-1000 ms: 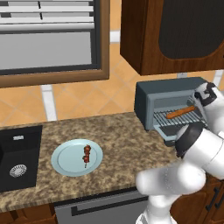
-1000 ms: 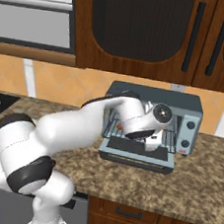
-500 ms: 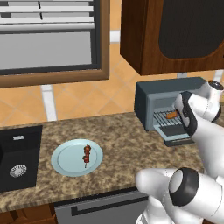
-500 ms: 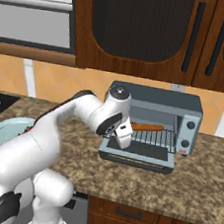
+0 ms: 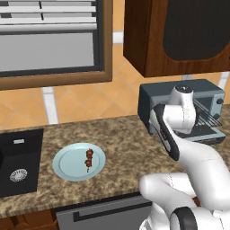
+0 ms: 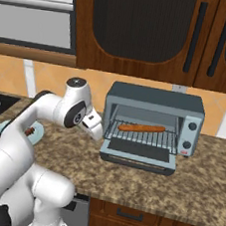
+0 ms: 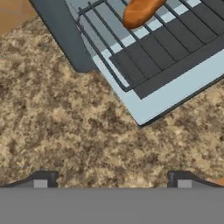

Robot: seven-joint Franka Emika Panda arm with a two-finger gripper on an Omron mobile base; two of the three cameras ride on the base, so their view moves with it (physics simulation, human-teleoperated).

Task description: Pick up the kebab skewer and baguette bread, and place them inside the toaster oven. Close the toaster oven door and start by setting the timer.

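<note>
The baguette bread [image 6: 141, 128] lies on the wire rack inside the toaster oven [image 6: 157, 98]; its end also shows in the hand view [image 7: 140, 11]. The toaster oven door [image 6: 139, 151] hangs open, flat over the counter. My gripper [image 6: 96, 131] hovers just left of the oven's front, open and empty, and looks down at the door's corner [image 7: 175, 87]; in the hand view my gripper [image 7: 111, 181] has only bare counter between its tips. The kebab skewer [image 5: 89, 159] rests on the pale blue plate [image 5: 67, 167], well to the left. In the left base view my arm covers much of the toaster oven [image 5: 206, 91].
A black sink [image 5: 18, 161] is set in the granite counter at the far left. Dark wood cabinets [image 6: 145, 33] hang over the oven. The oven's knobs [image 6: 192, 127] sit on its right side. Bare counter [image 6: 196, 185] stretches in front of and right of the oven.
My gripper has drawn back out of the oven mouth and swung left past the door, leaving the baguette bread on the rack. The skewer and plate have not moved.
</note>
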